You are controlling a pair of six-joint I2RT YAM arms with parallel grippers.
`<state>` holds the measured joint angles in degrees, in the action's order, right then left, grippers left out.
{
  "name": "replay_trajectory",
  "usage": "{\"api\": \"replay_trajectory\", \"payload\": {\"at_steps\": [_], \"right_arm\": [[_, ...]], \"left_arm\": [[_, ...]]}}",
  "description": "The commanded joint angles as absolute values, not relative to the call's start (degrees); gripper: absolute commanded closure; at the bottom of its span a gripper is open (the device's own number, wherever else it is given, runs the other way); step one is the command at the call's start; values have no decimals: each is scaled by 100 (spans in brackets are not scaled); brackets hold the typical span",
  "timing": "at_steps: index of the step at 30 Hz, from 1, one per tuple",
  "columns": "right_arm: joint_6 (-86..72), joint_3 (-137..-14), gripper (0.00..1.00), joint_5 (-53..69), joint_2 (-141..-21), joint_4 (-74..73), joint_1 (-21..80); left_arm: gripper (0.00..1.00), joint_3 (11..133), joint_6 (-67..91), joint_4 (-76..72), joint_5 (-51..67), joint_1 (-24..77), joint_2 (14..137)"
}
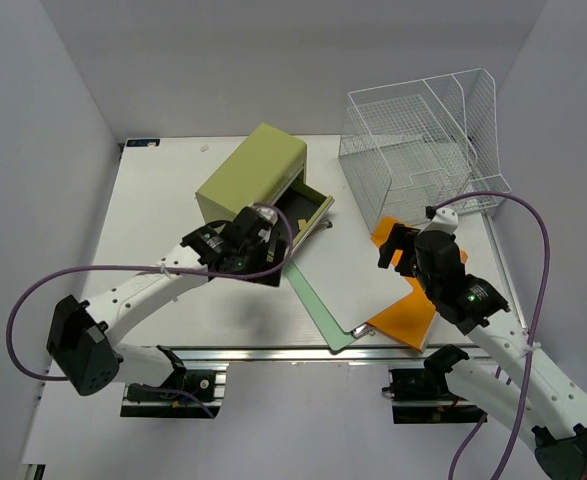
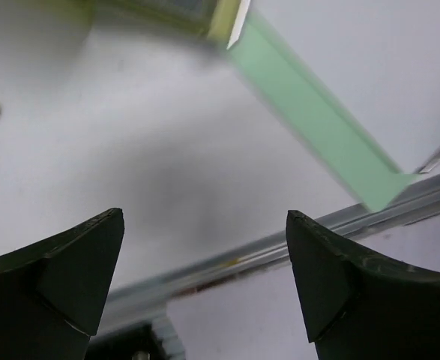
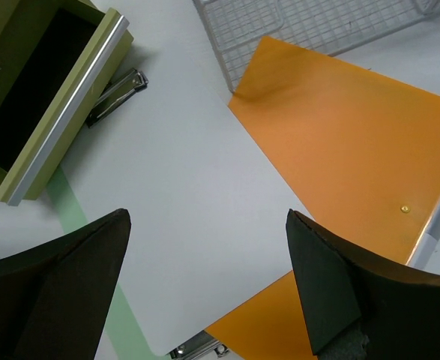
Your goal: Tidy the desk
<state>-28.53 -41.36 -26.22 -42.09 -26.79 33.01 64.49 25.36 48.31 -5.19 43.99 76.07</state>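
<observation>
The white desk [image 1: 163, 210] carries an olive-green drawer box [image 1: 258, 170] with its drawer [image 1: 306, 208] pulled open. My left gripper [image 1: 261, 262] hovers just in front of the box, open and empty. In the left wrist view, bare desk [image 2: 145, 150] and the front rail [image 2: 279, 251] show between the open left gripper [image 2: 205, 217] fingers. My right gripper [image 1: 391, 246] is open above a fanned stack: a white folder [image 3: 197, 202] on a green one [image 3: 70, 210] and an orange one [image 3: 354, 135]. The right gripper [image 3: 205, 217] holds nothing.
A white wire tray rack [image 1: 423, 140] stands at the back right, its edge under the orange folder's far corner. A black binder clip [image 3: 116, 91] lies against the open drawer's front [image 3: 70, 112]. The folder stack reaches the silver front rail [image 1: 273, 352].
</observation>
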Motion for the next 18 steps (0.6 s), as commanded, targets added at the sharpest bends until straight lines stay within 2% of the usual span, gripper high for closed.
{"api": "replay_trajectory", "payload": {"at_steps": [1, 4, 7, 9, 18], "right_arm": [[-2664, -4113, 11, -2470, -4227, -2364, 3270], [-2654, -4087, 11, -2382, -4333, -2303, 3270], [-2681, -4078, 11, -2250, -4447, -2242, 3270], [-2698, -4043, 11, -2171, -4491, -2189, 3270], [-2637, -4175, 11, -2214, -4579, -2197, 3261]], "left_arm": [[2, 5916, 3655, 5581, -1115, 4307, 7515], [2, 5408, 4130, 5581, -1624, 3939, 7243], [2, 4855, 3903, 5117, -1767, 3000, 7084], [2, 4737, 3649, 4492, -1618, 2290, 7092], [2, 4861, 3771, 3411, -837, 1134, 7654]]}}
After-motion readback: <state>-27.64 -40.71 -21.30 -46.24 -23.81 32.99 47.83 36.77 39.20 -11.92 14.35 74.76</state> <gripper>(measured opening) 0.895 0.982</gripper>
